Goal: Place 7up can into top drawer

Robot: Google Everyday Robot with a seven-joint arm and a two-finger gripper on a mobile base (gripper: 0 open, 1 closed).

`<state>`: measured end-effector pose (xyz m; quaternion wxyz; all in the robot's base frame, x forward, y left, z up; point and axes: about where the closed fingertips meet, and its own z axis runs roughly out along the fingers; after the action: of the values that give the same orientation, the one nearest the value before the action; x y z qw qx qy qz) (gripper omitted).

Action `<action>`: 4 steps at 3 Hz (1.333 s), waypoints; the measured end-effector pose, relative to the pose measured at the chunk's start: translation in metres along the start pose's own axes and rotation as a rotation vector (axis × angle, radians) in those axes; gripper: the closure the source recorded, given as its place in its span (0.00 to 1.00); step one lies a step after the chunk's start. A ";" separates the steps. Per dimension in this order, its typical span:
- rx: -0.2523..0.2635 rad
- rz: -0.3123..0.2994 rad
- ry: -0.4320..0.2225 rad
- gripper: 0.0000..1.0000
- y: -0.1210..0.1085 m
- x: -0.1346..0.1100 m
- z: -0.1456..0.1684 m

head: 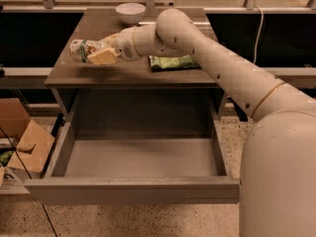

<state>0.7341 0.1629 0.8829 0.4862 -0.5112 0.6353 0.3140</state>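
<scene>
The 7up can (81, 50) is a whitish-silver can with green marks, lying sideways at the left of the tabletop (103, 75). My gripper (102, 52) reaches in from the right and is shut on the can's right end; one yellowish finger (104, 57) lies across its front. The can seems slightly lifted off the tabletop. The top drawer (133, 189) is pulled wide open below the table, its grey inside bare.
A white bowl (130, 12) stands at the back of the table. A flat green snack bag (174, 61) lies right of my wrist. Cardboard boxes (22, 142) sit on the floor at the left. My arm (232, 78) crosses the table's right side.
</scene>
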 end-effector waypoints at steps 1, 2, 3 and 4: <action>0.005 -0.026 -0.012 1.00 0.022 -0.006 -0.032; 0.018 -0.021 -0.005 1.00 0.050 0.002 -0.068; -0.002 0.011 -0.001 1.00 0.089 0.023 -0.099; -0.040 0.094 0.027 1.00 0.135 0.068 -0.121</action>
<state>0.5693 0.0685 0.8455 0.4519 -0.4946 0.6588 0.3423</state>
